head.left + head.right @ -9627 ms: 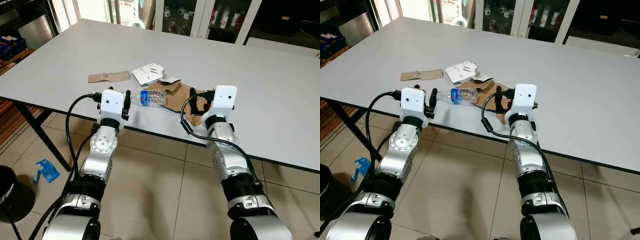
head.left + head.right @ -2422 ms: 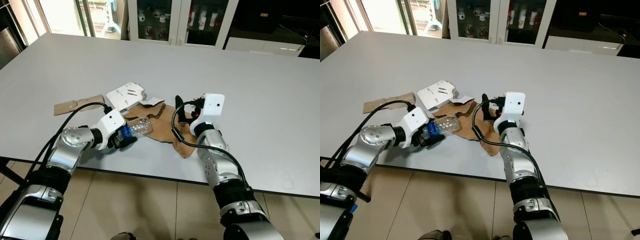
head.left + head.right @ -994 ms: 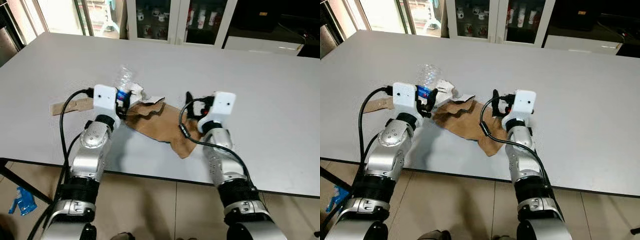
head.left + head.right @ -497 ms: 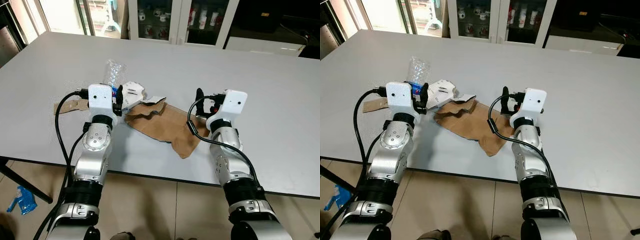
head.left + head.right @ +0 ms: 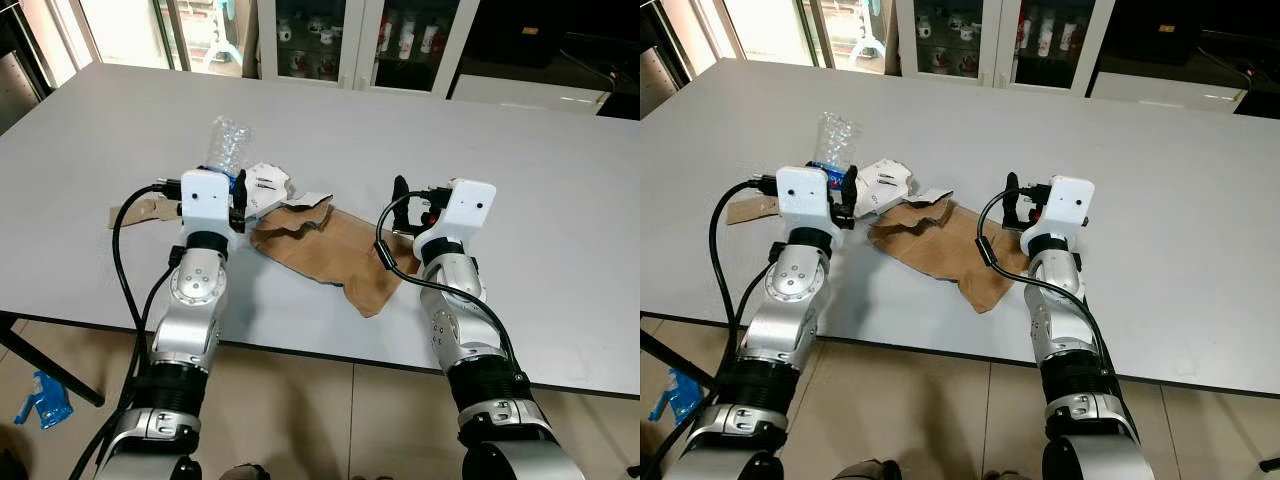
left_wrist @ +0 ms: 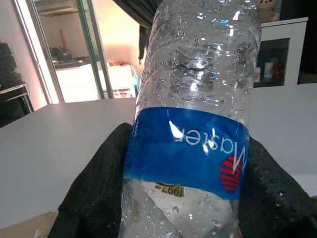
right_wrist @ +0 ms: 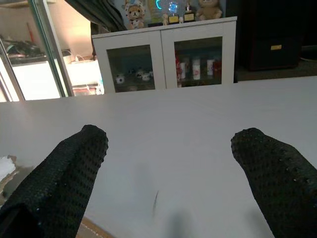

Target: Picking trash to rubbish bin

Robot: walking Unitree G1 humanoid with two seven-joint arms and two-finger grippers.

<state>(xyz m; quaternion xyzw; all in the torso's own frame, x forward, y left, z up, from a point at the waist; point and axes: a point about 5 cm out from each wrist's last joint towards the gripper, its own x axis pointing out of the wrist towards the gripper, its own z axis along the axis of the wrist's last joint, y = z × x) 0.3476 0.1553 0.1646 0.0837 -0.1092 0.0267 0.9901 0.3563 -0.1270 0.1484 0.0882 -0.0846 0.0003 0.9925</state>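
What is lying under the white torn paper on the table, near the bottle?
The white paper overlaps the far edge of the crumpled brown paper, which rests on the table. Anything beneath is covered; the left gripper holding the bottle hides its near corner.

Daylight comes in through the windows (image 5: 150, 25) at the upper left of the head frames, where the glass is washed out to near white. The grey surface (image 5: 520, 150) is evenly bright, with soft shadows falling toward the lower edge beside the arms and under the cardboard (image 5: 335, 255). Both head frames are sharp, with no motion blur. In the left wrist frame the bottle (image 6: 193, 124) is close and crisp, with small glints on its plastic; the background behind it glows overexposed. The right wrist frame is clear in the distance, the cabinet (image 7: 166, 59) readable, and dark at the upper right.
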